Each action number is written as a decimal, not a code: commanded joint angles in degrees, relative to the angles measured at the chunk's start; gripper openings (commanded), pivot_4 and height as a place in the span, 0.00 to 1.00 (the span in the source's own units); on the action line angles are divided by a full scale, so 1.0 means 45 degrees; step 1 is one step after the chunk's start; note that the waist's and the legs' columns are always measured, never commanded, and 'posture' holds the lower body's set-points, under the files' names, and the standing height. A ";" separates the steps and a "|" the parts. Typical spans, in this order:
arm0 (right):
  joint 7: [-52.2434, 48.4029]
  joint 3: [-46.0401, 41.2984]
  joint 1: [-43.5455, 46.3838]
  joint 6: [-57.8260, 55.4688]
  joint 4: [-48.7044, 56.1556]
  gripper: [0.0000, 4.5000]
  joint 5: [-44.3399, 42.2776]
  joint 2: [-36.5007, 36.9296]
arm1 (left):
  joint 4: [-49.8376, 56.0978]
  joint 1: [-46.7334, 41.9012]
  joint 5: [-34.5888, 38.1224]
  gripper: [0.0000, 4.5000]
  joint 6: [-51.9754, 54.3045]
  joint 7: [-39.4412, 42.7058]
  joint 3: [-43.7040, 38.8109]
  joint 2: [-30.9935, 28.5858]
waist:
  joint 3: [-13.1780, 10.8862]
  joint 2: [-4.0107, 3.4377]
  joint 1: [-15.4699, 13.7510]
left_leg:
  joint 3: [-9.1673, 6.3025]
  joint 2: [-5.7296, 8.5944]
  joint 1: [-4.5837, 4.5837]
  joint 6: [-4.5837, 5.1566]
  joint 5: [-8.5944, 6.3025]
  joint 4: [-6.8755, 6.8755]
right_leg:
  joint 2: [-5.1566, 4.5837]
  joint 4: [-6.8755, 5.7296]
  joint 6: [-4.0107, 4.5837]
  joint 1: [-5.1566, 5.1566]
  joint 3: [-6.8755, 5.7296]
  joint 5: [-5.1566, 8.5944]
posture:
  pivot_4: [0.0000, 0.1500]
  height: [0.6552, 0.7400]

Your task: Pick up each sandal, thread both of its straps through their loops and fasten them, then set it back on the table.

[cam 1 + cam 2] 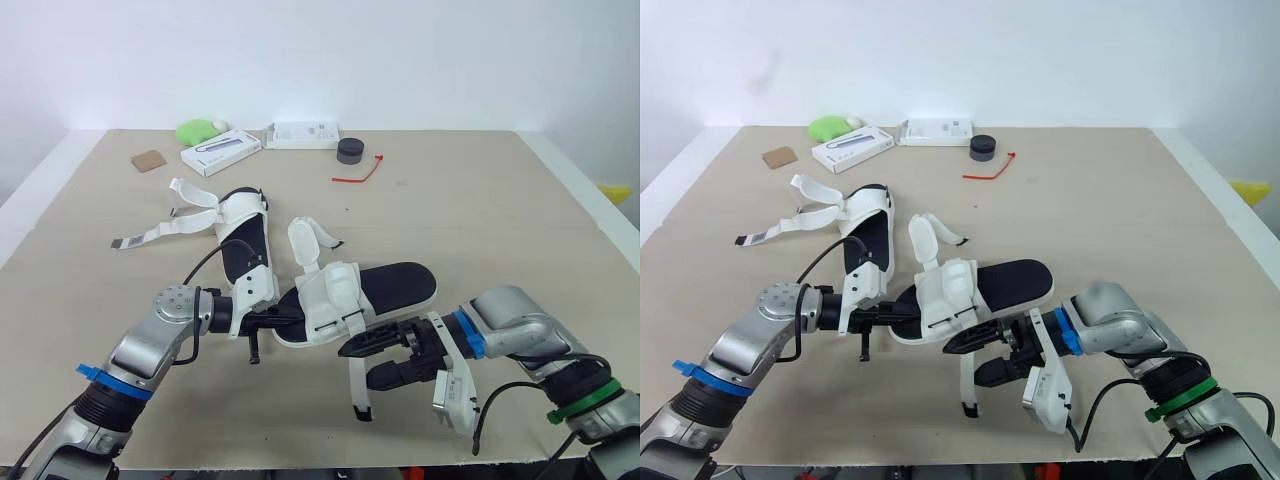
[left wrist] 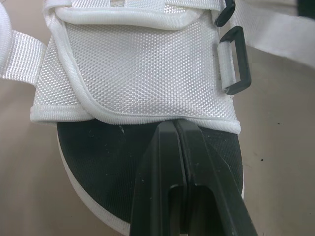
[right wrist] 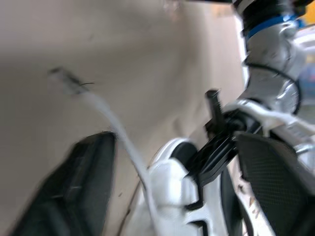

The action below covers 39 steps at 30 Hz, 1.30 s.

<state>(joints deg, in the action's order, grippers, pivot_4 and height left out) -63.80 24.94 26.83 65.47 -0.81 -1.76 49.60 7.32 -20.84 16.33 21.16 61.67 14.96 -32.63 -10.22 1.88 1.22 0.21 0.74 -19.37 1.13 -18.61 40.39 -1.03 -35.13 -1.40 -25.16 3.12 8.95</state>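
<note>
Left gripper: I'm reaching in at the end of the near sandal on my left side. Jaws are pressing together with nothing between them as far as I can see, and the tips are resting on the black insole right at the edge of the white upper.
Right gripper: I'm holding it low at the front of that same sandal, jaws gaping wide and gripping nothing.
Strap: it's hanging loose off the upper and trailing down to the counter. It's passing between my right fingers without getting pinched.
Loop: black one sitting at the side of the upper, looking empty, no strap going through it.
Near sandal: it's lying across the front of the counter between my two grippers, with its other strap sticking up, undone.
Far sandal: it's lying just behind my left gripper, with its straps splaying out flat toward my left, unfastened.
Back of counter: a green lump, white boxes, a dark puck, a red tie and a brown card are all sitting well apart from the sandals.
</note>
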 commanded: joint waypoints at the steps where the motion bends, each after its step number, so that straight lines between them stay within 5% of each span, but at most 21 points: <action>1: 0.0089 0.0203 0.0006 -0.0059 0.0116 0.48 -0.0145 0.0364 | 0.0127 0.0160 -0.0106 0.00 0.0081 0.0010 0.0064 -0.0093 | 0.0000 0.0000 0.0000 | 0.0004 0.0000 0.0001 0.0000 0.0000 0.0000 | 0.0000 0.0000 -0.0001 0.0000 0.0003 0.0001 | 1.00 1.00; 5: 0.0368 0.0150 -0.0083 0.0133 -0.0327 0.02 0.0561 0.0386 | 0.0167 0.0197 -0.0099 0.00 0.0093 0.0003 0.0072 -0.0085 | 0.0000 0.0000 -0.0001 | 0.0007 -0.0003 0.0003 0.0002 -0.0001 -0.0001 | 0.0004 0.0000 -0.0003 -0.0001 0.0005 0.0001 | 1.00 1.00; 14: 0.0819 0.0165 -0.0467 -0.0243 -0.1150 0.01 0.1420 0.0666 | 0.0199 0.0235 -0.0100 0.00 0.0102 -0.0010 0.0084 -0.0084 | 0.0001 0.0001 0.0000 | 0.0020 -0.0001 0.0005 0.0002 -0.0001 -0.0001 | 0.0003 0.0000 -0.0003 -0.0001 0.0020 -0.0001 | 1.00 1.00; 19: 0.1318 0.0009 -0.0608 0.0943 -0.1368 0.36 0.1253 0.1141 | 0.0178 0.0261 -0.0088 0.00 0.0114 0.0001 0.0097 -0.0066 | 0.0001 0.0001 -0.0001 | 0.0022 0.0000 0.0005 0.0004 -0.0003 -0.0001 | 0.0002 0.0000 -0.0006 -0.0001 0.0024 -0.0001 | 1.00 1.00; 22: 0.1831 -0.0330 -0.0359 0.2060 -0.1814 0.68 0.1795 0.1233 | 0.0177 0.0270 -0.0076 0.00 0.0126 0.0009 0.0104 -0.0044 | 0.0001 0.0002 0.0001 | 0.0031 0.0000 0.0009 0.0004 -0.0003 -0.0001 | 0.0004 0.0000 -0.0008 0.0000 0.0032 0.0000 | 1.00 1.00; 39: 0.3885 -0.0660 0.1197 0.1815 -0.2052 0.68 0.5043 -0.0531 | 0.0077 0.0240 -0.0088 0.00 0.0155 -0.0050 0.0024 0.0009 | 0.0002 0.0004 0.0020 | 0.0104 0.0004 0.0024 0.0014 -0.0008 -0.0001 | 0.0011 0.0000 0.0001 -0.0004 0.0111 -0.0025 | 1.00 1.00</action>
<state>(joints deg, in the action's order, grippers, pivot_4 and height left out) -47.45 22.27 30.98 73.84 -10.39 20.56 47.43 7.45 -20.43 16.37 21.26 61.58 14.81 -32.25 -10.20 1.90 1.31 0.68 0.76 -19.26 1.19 -18.65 40.39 -0.98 -35.13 -1.40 -25.18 3.62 8.83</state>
